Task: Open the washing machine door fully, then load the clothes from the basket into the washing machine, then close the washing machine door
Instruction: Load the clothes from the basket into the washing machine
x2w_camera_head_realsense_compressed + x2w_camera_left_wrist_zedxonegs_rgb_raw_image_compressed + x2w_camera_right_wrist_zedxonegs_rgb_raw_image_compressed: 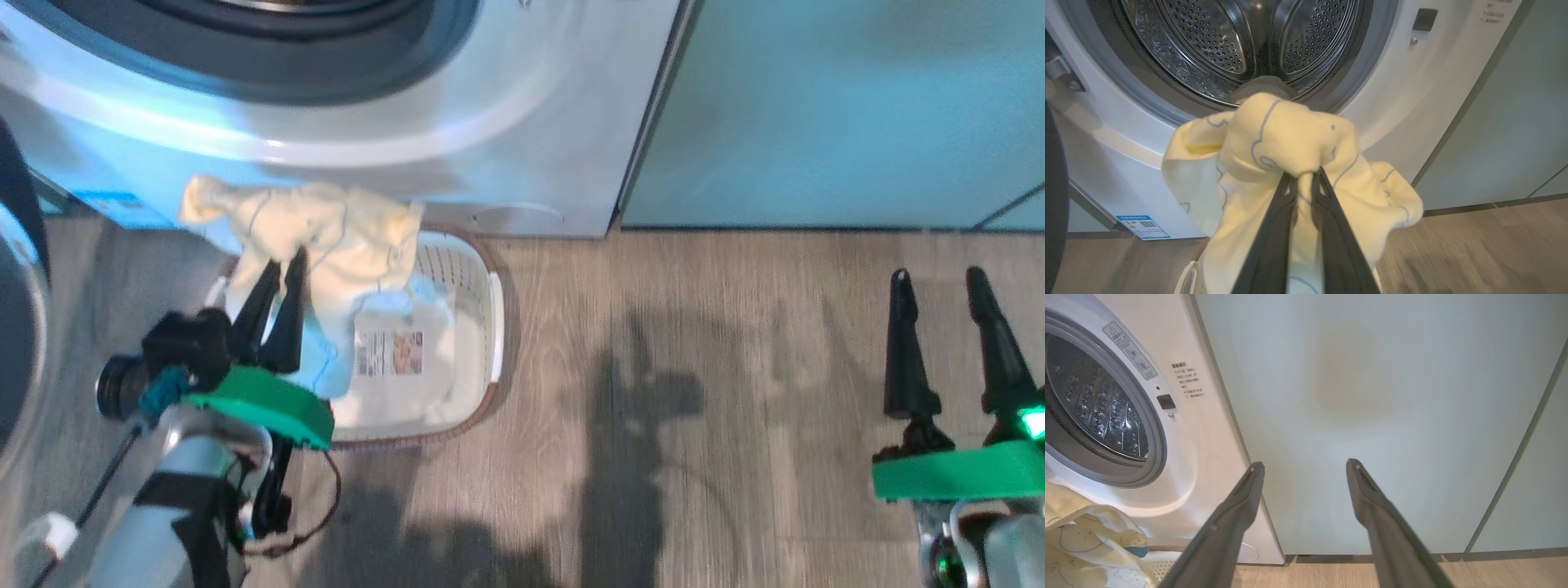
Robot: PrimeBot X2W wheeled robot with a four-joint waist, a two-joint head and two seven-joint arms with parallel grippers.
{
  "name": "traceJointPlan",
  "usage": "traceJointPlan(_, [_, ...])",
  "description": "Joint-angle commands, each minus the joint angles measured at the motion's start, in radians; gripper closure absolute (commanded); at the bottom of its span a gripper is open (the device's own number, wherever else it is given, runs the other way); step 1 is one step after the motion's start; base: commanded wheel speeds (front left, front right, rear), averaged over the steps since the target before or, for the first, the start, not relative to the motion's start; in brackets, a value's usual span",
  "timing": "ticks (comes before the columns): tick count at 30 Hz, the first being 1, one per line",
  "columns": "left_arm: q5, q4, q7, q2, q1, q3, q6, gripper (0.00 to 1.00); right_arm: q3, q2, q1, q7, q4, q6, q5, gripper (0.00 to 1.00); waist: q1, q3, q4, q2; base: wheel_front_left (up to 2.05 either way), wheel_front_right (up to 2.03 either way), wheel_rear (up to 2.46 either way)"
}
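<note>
The left gripper (282, 273) is clamped on the clothes (343, 233), above the basket (492, 327), with the washing machine (522, 122) just ahead; the right gripper (939, 278) is spread apart, empty.

Count: 1 washing machine (522, 147), 1 door (16, 351), 1 basket (483, 327), 1 QR sticker (1143, 226), 2 cabinet doors (1372, 416). 2 grippers: left gripper (284, 261), right gripper (937, 273), 2 fingers each. Clothes (343, 237): one bunch in the left gripper and over the basket, another in the washer drum, piece count unreadable.

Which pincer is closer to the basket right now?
Left. The left pincer sits above the basket's left end, shut on the clothes. The right pincer is open over the floor, far off to the basket's right.
</note>
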Motion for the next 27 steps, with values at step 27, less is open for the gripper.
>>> traceJointPlan(27, [-0.013, -0.251, 0.056, 0.041, 0.296, 0.034, 0.087, 1.00, 0.031, -0.005, 0.175, -0.006, 0.018, -0.003, -0.019, 0.00, 0.0001, -0.317, 0.021, -0.0001, 0.00, 0.00, 0.00])
